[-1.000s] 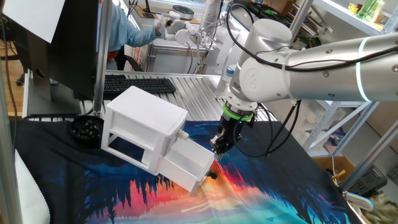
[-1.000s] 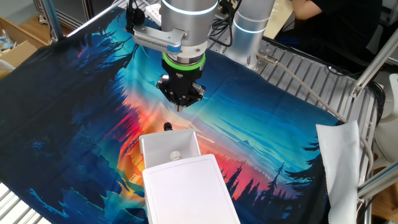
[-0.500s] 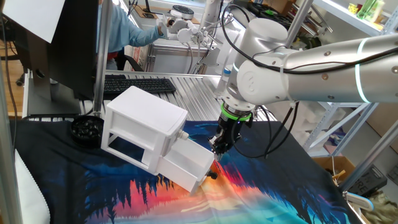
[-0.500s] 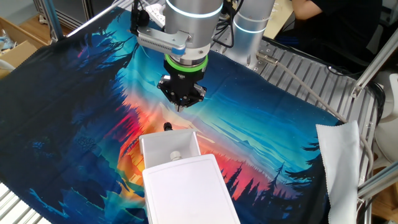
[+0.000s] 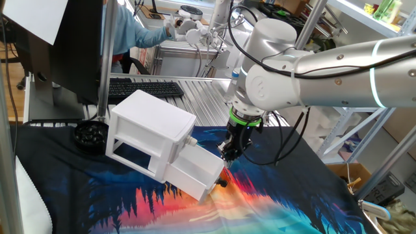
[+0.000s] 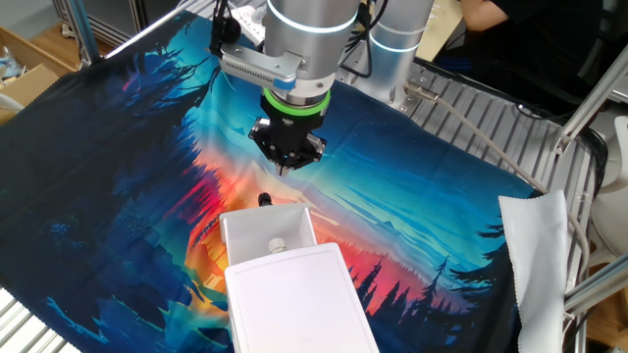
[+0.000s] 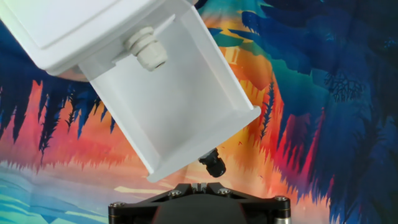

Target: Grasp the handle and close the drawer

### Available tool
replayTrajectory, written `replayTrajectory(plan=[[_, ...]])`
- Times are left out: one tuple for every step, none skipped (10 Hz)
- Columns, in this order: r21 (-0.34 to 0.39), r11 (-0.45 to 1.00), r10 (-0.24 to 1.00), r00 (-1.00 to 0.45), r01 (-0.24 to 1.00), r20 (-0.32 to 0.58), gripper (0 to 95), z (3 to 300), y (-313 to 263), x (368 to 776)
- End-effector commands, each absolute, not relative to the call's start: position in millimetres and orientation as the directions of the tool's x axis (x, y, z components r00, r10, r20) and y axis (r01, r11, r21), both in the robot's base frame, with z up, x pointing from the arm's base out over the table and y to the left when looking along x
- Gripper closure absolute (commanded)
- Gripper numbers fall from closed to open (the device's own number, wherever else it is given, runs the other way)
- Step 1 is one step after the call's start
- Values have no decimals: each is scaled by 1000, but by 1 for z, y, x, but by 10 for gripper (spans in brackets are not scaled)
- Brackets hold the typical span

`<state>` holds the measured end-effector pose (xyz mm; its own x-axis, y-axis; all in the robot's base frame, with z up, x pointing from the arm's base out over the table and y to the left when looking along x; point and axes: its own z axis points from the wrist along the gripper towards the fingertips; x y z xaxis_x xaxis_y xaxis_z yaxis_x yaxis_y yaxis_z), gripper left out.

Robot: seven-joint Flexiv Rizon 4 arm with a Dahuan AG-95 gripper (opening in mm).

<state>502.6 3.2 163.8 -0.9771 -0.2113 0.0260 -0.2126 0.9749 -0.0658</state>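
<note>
The white cabinet point(image 5: 146, 127) stands on the printed cloth with its bottom drawer point(image 5: 195, 170) pulled out. The drawer is empty inside in the hand view point(image 7: 180, 106). Its small dark handle point(image 5: 223, 183) sticks out of the front; it also shows in the other fixed view point(image 6: 263, 200) and in the hand view point(image 7: 214, 165). My gripper point(image 5: 229, 156) hangs just above and in front of the handle, apart from it, with the fingers pressed together and holding nothing. It also shows in the other fixed view point(image 6: 286, 169) and at the bottom edge of the hand view point(image 7: 199, 185).
The paler knob of the top drawer point(image 7: 149, 53) sits above the open drawer. A black round object point(image 5: 90, 135) lies left of the cabinet. A keyboard point(image 5: 144, 88) and a metal rack lie behind. White cloth point(image 6: 545, 255) hangs at the table's left edge.
The arm has shifted only slightly; the gripper stays shut above the handle. The drawer has not moved.
</note>
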Motion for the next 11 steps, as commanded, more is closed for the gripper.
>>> replayTrajectory(plan=[[-67, 973, -218, -975, -220, 30, 950, 164, 3, 502], [-62, 976, -208, -978, -209, 23, 950, 164, 3, 502], [-61, 977, -204, -979, -205, 23, 950, 164, 3, 502], [-60, 978, -199, -980, -200, 24, 950, 164, 3, 502], [-60, 980, -190, -981, -192, 23, 950, 164, 3, 502], [-59, 981, -184, -983, -185, 22, 950, 164, 3, 502], [-58, 983, -171, -985, -172, 21, 950, 164, 3, 502], [-57, 986, -154, -988, -155, 20, 950, 164, 3, 502], [-58, 989, -139, -990, -140, 19, 950, 164, 3, 502], [-58, 998, 6, -1000, 6, 12, 950, 164, 3, 502], [-50, 971, 235, -972, 234, 4, 950, 164, 3, 502]])
